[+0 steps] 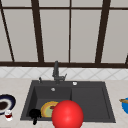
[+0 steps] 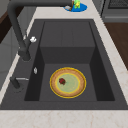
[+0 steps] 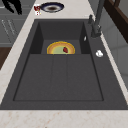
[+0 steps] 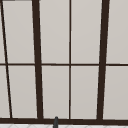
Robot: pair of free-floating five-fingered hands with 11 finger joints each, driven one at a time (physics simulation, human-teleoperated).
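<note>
My left hand hovers at the front left corner of the dark sink, its fingers hanging loosely and holding nothing. The same hand floats off the counter's front edge in the right side view. Just right of it, a yellow-rimmed plate with an orange ring and green middle lies flat in the basin. A small red piece rests on it. A big red ball sits in front of the sink's front edge and hides part of the plate.
The black faucet stands behind the basin. On the left counter are a dark blue plate and a small glass with red contents. A blue plate sits on the right counter. The sink's right half is a flat drainboard.
</note>
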